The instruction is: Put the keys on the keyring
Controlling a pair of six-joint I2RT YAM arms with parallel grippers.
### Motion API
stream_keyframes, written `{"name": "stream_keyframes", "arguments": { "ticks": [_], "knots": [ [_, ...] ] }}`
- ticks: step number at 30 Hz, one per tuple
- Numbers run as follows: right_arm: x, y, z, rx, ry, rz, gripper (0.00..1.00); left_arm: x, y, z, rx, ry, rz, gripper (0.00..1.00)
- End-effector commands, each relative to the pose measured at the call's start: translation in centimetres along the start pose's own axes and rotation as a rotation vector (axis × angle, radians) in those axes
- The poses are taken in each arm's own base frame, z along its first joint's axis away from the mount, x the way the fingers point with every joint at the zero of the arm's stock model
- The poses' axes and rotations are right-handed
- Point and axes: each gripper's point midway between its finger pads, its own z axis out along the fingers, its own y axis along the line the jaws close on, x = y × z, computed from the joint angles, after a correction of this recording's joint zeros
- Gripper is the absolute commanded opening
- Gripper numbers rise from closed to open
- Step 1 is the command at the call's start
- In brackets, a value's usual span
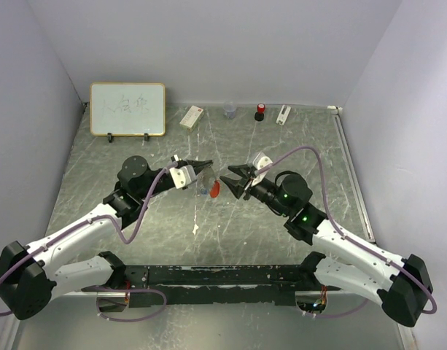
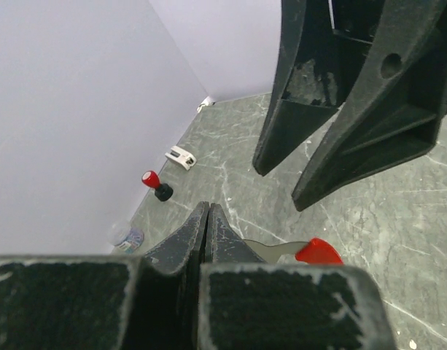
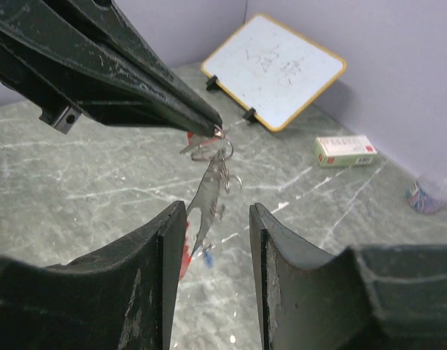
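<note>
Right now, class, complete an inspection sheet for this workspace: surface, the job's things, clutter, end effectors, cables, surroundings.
Surface: grey, white-veined table.
Job's things: keyring hangs from the left end effector, red fob lowest; blue key beside it, threading unclear.
Clutter: whiteboard, small box, red-capped item along the far edge.
End effectors: left shut on the keyring; right end effector open, short of it.
Cables: purple cables loop along both arms.
Surroundings: plain pale walls.
</note>
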Motion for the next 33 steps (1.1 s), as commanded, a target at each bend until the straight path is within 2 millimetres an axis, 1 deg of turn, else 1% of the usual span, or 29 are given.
{"name": "stream_keyframes", "arguments": {
  "ticks": [1,4,6,16,21,27,33],
  "knots": [
    [-2.5,0.4,0.5,-0.052,-0.111,-0.053,0.39,-3.6,-0.1,0.0,0.049,-0.095,0.044,0.07],
    [-3.1,0.4,0.5,-0.061,-0.142,-0.034,0.34,-4.0,-0.3,-0.2,0.059,-0.102,0.043,0.07],
    [-3.3,0.2,0.4,-0.07,-0.165,-0.018,0.32,-4.3,-0.4,-0.4,0.059,-0.113,0.043,0.07],
    [-3.6,0.4,0.6,-0.152,-0.257,0.118,0.3,-5.4,-0.7,-0.9,0.068,-0.149,0.041,0.07],
    [-3.8,0.6,0.8,-0.19,-0.3,0.208,0.25,-5.4,-0.8,-0.8,0.076,-0.157,0.036,0.07],
    [-4.0,0.5,0.8,-0.225,-0.336,0.305,0.25,-5.2,-0.8,-0.7,0.076,-0.158,0.034,0.07],
    [-3.8,0.6,1.1,-0.249,-0.338,0.338,0.25,-5.3,-0.8,-0.6,0.079,-0.162,0.033,0.07]
  ]
}}
